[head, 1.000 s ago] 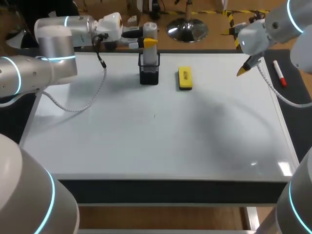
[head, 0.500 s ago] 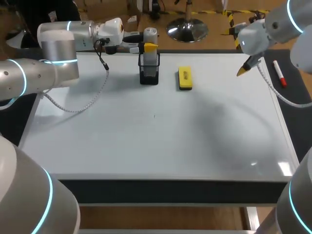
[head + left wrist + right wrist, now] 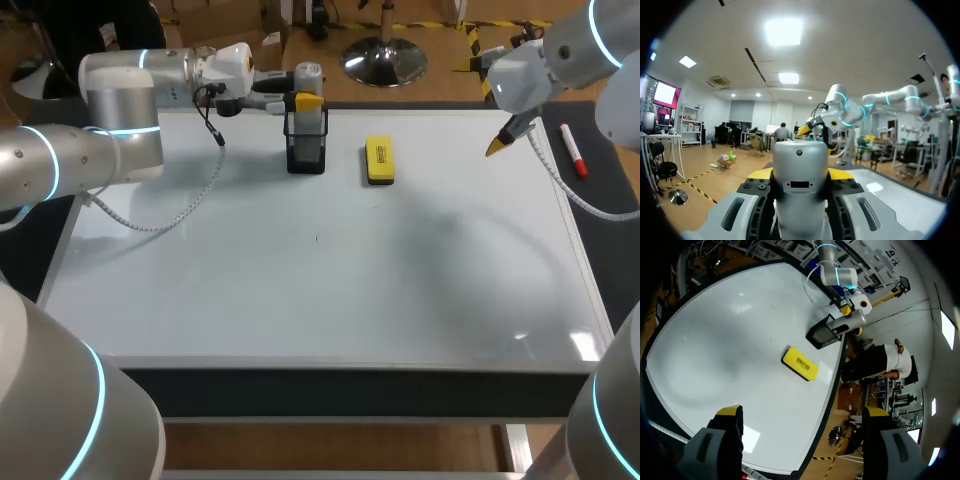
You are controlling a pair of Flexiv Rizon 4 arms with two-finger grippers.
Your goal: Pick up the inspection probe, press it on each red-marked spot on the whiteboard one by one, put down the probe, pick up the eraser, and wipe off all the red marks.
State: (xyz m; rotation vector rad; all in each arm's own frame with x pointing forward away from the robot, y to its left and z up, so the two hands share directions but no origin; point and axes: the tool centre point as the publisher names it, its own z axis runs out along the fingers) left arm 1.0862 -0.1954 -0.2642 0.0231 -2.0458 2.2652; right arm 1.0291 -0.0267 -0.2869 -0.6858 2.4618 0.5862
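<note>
The left arm (image 3: 100, 150) reaches in along the far edge of the whiteboard (image 3: 320, 290), its wrist turned level with the table. The left gripper (image 3: 800, 175) is clamped on the inspection probe (image 3: 308, 76); in the left wrist view the yellow tips lie against either side of the grey cylinder. The probe stands upright, with its top above the rim of the black mesh holder (image 3: 306, 152) and its lower part inside. The holder sits on the board near the far edge, left of centre.

Just to the right of the holder, and apart from it, the yellow eraser (image 3: 379, 161) lies flat on the board with no gripper on it.

Further right, the right gripper (image 3: 802, 411) hangs above the board's far right corner, well away from the eraser, its fingers spread wide with nothing between them. A red marker (image 3: 573, 150) lies on the dark strip just off the board's right edge.
</note>
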